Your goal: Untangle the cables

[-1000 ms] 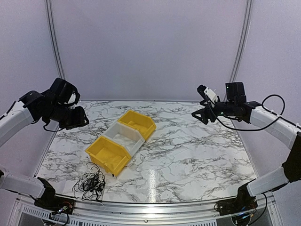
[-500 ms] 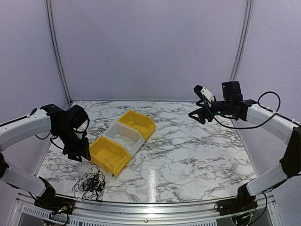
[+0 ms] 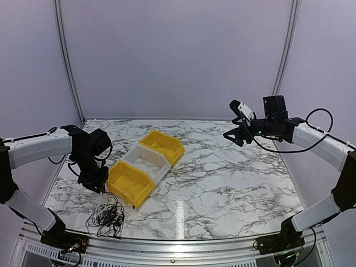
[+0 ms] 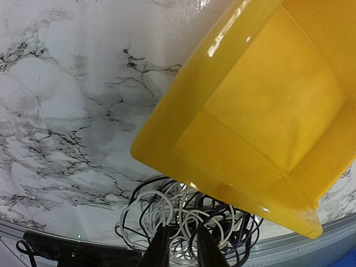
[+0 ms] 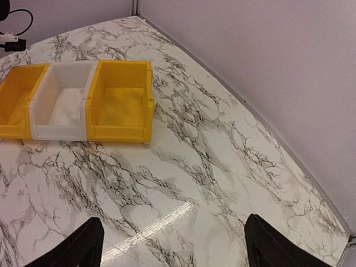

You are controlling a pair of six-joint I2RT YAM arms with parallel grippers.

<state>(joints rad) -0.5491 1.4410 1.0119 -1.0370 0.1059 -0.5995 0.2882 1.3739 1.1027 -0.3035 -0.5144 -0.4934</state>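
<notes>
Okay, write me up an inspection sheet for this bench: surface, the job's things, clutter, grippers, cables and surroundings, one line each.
Surface: marble-patterned table, glossy, with no spills seen.
Job's things: tangle of cords, black and white, lying in one knot near the front left edge, not gripped.
Clutter: near yellow bin, white bin and far yellow bin stand in a touching row; nothing seen inside.
Grippers: left gripper hangs above the tangle beside the near yellow bin, jaws narrowly apart and empty. Right gripper is raised at the far right, wide open and empty.
Cables: arm wiring loops off the right arm, clear of the table.
Surroundings: plain pale walls; nothing else seen.
</notes>
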